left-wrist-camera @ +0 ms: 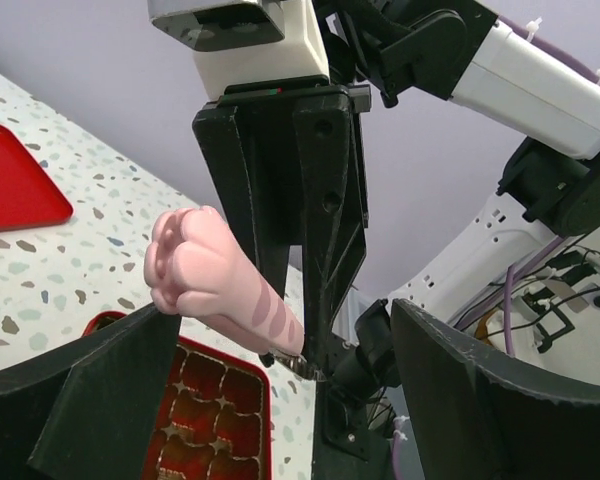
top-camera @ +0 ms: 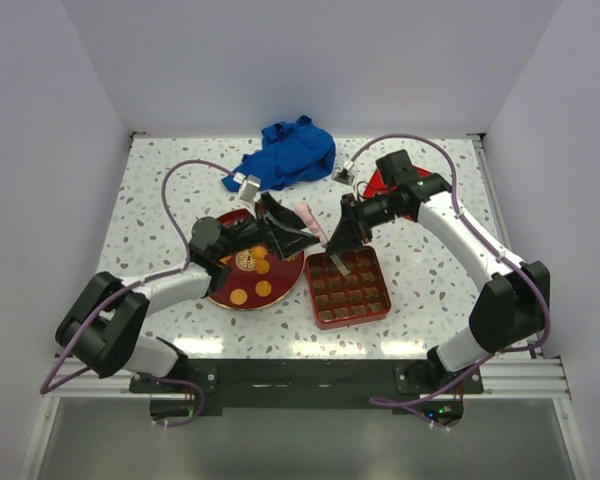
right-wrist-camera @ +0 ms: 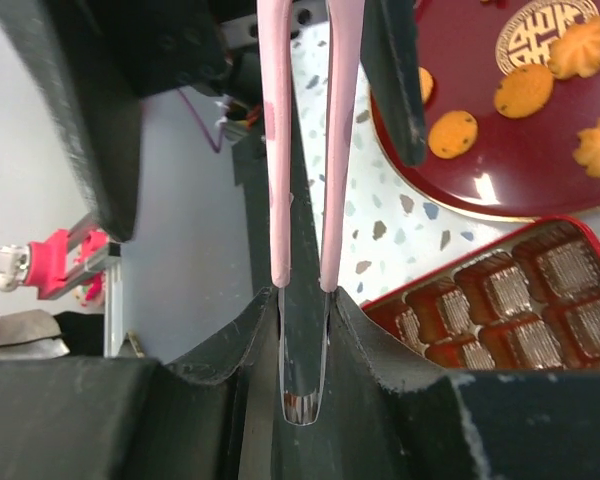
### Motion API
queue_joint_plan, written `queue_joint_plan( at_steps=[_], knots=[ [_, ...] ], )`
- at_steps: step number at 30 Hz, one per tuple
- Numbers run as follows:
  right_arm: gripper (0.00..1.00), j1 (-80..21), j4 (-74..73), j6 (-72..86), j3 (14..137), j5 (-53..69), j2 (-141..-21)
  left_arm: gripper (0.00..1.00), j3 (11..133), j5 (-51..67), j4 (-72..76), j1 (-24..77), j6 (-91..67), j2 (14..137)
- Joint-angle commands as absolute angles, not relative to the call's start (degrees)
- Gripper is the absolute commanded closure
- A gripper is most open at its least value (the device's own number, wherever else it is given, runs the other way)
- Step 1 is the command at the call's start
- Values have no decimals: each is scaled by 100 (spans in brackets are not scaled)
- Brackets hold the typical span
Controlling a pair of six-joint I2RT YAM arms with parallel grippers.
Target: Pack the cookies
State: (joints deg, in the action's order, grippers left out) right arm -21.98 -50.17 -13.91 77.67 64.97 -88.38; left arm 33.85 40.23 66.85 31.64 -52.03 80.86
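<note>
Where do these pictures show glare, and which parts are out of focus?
Top external view: white glare strips on the table near its front edge. Right wrist view: a bright glint on the dark red plate, the cookies sharp, the right fingers soft. Left wrist view: the left fingers blurred, the pink tongs sharp.

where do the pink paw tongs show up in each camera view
Top external: pink tongs at centre, slanting from the blue cloth's side towards the tray, in the right gripper.
Left wrist: tongs left of centre, paw end towards the camera.
Right wrist: tongs as two pink arms running down from top centre.
Shared landmark: red compartment tray.
</note>
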Motion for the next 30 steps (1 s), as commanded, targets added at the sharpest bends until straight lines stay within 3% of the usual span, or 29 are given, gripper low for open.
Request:
queue_joint_plan(
  at_steps=[1,7,11,14,18,22,26,30],
  knots=[
    [73,-2285,-4711,-1151,7945,7110,-8772,11,3313,3911,7497,3199,-5466,8252],
    [73,-2329,-4553,-984,7866,7242,-8780,32,3313,3867,8173,3199,-5923,8481],
    [73,-2329,-4535,-976,7884,7268,-8789,58,3305,3841,8577,3199,-6213,8631],
    [71,-2329,-4535,-976,7875,7260,-8771,69,3208,3622,8675,3199,-6240,8605],
    [62,-2329,-4535,-984,7875,7251,-8754,75,3076,3332,8719,3199,-6258,8482],
    [46,-2347,-4535,-976,7919,7233,-8754,78,2971,2980,8754,3199,-6284,8324],
    [39,-2443,-4246,-634,7910,7190,-8815,78,2918,2576,8842,3199,-6372,8200],
    [39,-2549,-3641,-98,7884,7119,-8920,79,2830,2216,9044,3199,-6512,8139]
  ],
)
